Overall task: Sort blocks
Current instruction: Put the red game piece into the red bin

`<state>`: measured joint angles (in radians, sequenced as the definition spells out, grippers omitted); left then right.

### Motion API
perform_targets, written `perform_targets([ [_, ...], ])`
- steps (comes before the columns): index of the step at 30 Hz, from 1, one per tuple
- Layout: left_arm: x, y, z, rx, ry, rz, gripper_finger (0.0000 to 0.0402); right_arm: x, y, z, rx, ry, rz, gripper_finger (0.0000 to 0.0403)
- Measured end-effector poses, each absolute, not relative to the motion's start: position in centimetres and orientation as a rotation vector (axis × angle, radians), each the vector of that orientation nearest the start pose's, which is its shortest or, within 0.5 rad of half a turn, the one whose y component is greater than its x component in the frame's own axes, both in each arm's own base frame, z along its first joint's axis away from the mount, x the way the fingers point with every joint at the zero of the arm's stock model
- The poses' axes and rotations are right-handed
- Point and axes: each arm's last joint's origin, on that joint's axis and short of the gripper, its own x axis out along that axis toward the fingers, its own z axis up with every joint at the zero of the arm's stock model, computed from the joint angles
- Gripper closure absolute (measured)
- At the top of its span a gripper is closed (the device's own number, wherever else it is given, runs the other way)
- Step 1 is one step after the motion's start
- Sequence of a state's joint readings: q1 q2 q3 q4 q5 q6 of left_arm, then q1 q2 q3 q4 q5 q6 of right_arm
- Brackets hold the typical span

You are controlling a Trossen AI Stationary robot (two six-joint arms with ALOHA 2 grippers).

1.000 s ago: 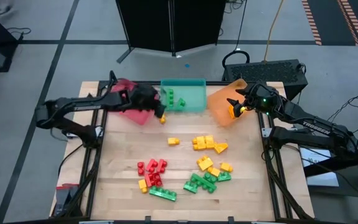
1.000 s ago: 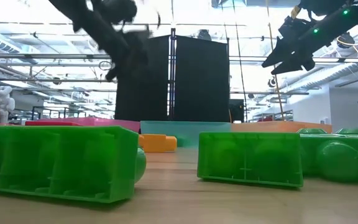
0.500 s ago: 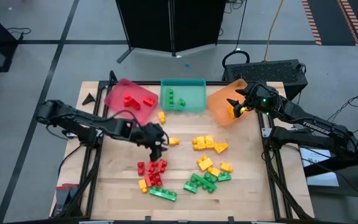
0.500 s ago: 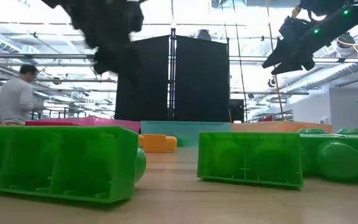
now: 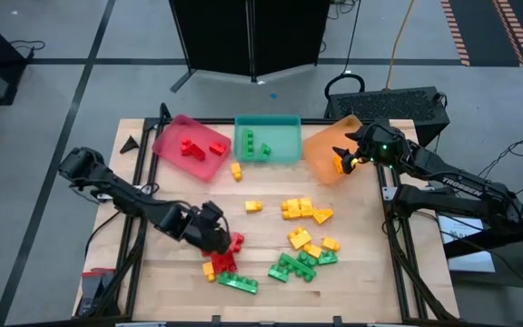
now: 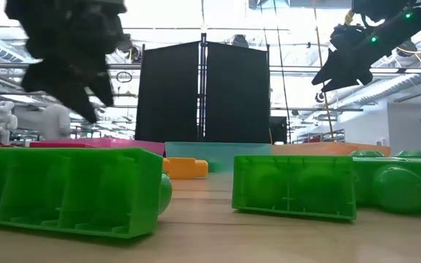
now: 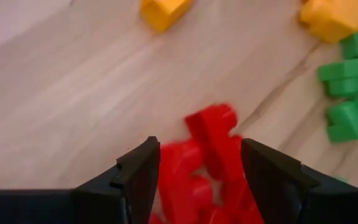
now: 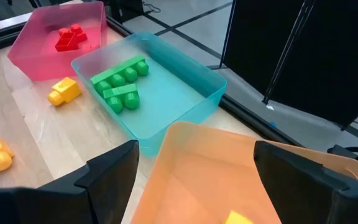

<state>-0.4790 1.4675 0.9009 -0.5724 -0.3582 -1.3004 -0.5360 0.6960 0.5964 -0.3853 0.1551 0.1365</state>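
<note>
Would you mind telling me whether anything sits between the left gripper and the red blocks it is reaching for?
Nothing visible does: the left gripper hangs open directly over the red blocks, which show between its fingers against bare table.

I see three trays in a row along the table's far edge, loose blocks scattered across the near half, my left gripper over the near-left cluster, right gripper above the rightmost tray

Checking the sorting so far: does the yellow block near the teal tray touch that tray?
Apart. The right wrist view shows bare wood between the yellow block and the teal tray.
</note>
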Motion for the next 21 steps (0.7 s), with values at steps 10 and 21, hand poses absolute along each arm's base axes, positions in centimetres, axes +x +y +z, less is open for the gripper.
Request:
perform_targets([
  [10,24.2,-12.2,18.9,-0.685,0.927,0.615,0.0176,12.9,-8.2,26.3,0.219,0.441,-0.709,0.0088],
  [21,25.7,-13.2,15.8,-0.651,0.994,0.642,0.0176,12.8,-8.1,26.2,0.224,0.45,-0.71,0.0088],
])
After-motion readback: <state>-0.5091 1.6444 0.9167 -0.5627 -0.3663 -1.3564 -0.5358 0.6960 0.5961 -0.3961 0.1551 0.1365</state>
